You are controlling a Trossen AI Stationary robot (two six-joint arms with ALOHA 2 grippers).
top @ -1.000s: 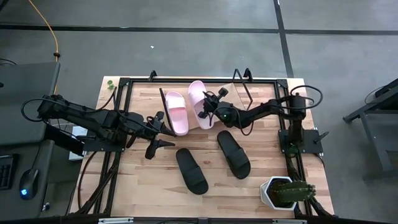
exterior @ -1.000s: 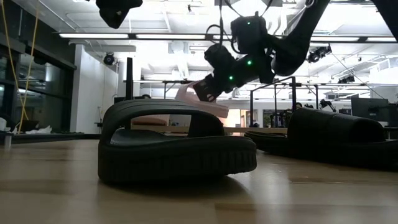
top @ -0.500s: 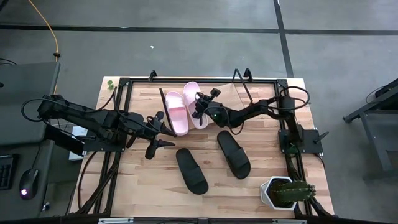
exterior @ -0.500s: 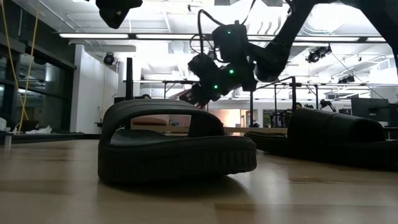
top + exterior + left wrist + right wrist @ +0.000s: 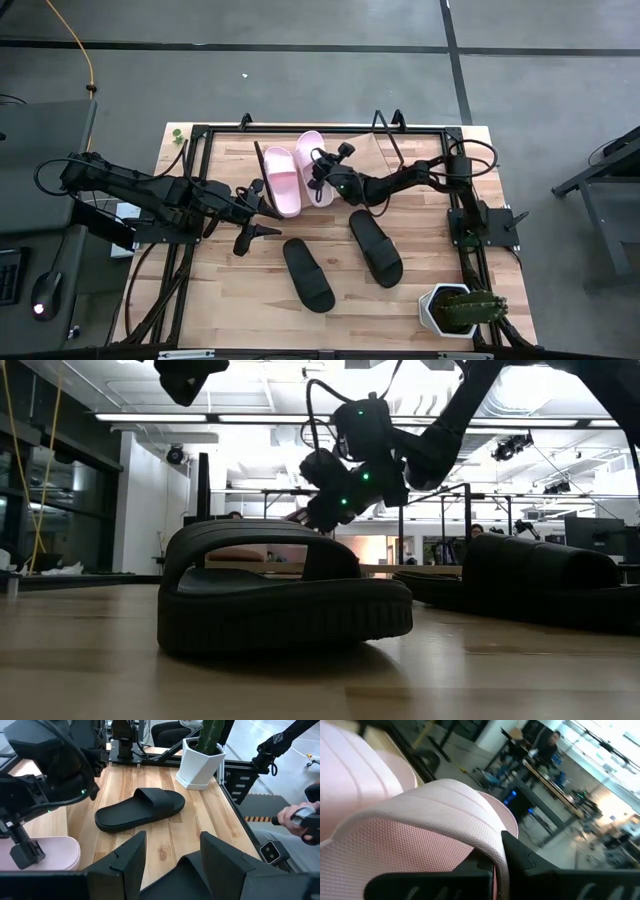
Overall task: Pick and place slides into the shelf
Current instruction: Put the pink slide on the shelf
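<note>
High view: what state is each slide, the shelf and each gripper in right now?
First pink slide: lying on the shelf.
Second pink slide: gripped by its strap, beside the first.
Two black slides: flat on the table.
Shelf: tilted, partly filled.
Right gripper: shut on second pink slide.
Left gripper: open, empty.

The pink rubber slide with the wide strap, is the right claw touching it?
Touching. In the right wrist view, the right claw is shut on the strap of the pale pink rubber slide, with its dark fingers pressed against the strap's edge.

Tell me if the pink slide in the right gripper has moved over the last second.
Yes. The held pink slide has shifted left along the shelf, now beside the other pink slide.
</note>
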